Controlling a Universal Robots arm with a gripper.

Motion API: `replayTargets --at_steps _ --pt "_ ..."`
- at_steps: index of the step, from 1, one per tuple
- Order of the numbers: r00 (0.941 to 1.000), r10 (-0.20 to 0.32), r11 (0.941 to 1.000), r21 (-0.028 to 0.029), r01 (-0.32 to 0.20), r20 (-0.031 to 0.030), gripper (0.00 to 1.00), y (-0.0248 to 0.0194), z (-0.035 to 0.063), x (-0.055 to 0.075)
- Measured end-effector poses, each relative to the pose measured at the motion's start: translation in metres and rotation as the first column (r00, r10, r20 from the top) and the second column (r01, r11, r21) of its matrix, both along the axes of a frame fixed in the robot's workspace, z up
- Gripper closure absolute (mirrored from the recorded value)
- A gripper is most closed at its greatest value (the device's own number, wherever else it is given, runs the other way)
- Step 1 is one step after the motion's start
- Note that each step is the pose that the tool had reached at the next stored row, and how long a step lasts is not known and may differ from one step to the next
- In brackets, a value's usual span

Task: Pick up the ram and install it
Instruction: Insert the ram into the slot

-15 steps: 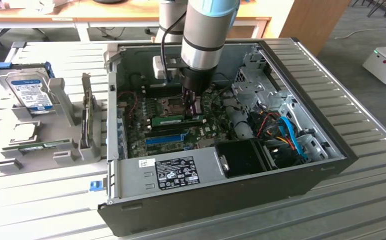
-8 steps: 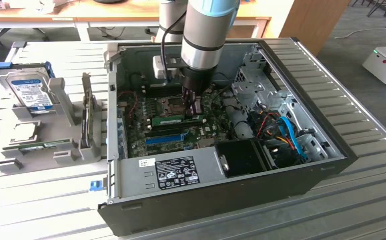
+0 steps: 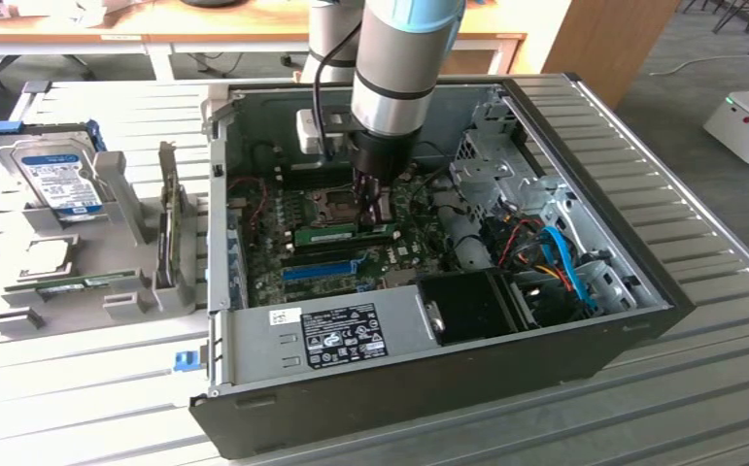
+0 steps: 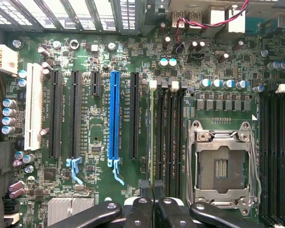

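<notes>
- Evidently the ram (image 4: 152,133) is standing on edge in the memory slot nearest the long expansion slots. From the wrist view it shows as one thin green line, lined up lengthwise with the slot so it can go in.
- From the exterior view, the ram (image 3: 344,233) is a green strip lying across the middle of the motherboard (image 4: 204,61), just above the blue slot (image 3: 320,269).
- The end effector (image 4: 154,194) is closed. Its two pads meet over one end of the stick, and the green edge runs straight into the seam between them, so I take it to be pinching the ram's upper edge.
- I can't tell whether the stick is fully seated or only resting in the slot.
- The arm comes straight down into the open computer case (image 3: 607,340), which lies on its side on the table (image 3: 685,408) so the board faces up.
- The empty CPU socket (image 4: 222,166) sits just beside the memory slots, clear of the grip.
- Well apart, on the exterior view's left, a hard drive (image 3: 63,180) stands in a grey holder.
</notes>
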State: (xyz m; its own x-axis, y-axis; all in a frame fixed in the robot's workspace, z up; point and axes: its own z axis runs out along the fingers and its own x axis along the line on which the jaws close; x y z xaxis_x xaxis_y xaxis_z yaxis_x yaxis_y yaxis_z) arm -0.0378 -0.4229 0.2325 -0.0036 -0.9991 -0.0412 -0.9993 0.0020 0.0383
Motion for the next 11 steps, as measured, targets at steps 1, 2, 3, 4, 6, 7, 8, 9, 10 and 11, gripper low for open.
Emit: replayTargets --at_steps 1,2,3,4,6,7,8,9,10,11 --pt "1.0000 0.000 1.0000 0.0000 0.000 0.0000 0.88 0.0000 0.0000 0.0000" --pt "1.0000 0.000 1.0000 0.0001 0.000 0.0001 0.88 0.0000 0.0000 0.0000" --pt "1.0000 0.000 1.0000 0.0004 0.000 0.0002 0.88 0.0003 -0.0002 0.0001" --pt "1.0000 0.000 1.0000 0.0004 0.000 0.0002 0.88 0.0008 -0.0002 0.0001" --pt "1.0000 0.000 1.0000 0.0002 0.000 0.0001 0.88 0.0017 -0.0001 0.0000" --pt "1.0000 0.000 1.0000 0.0001 0.000 0.0001 0.88 0.0019 -0.0001 0.0001" --pt "1.0000 0.000 1.0000 0.0000 0.000 0.0000 0.88 0.0019 -0.0001 0.0000" --pt "1.0000 0.000 1.0000 0.0000 0.000 0.0000 0.88 0.0019 -0.0001 0.0000" --pt "1.0000 0.000 1.0000 0.0001 0.000 0.0000 0.88 0.0019 -0.0001 0.0000" --pt "1.0000 0.000 1.0000 -0.0001 0.000 0.0000 0.88 0.0019 -0.0001 0.0000"
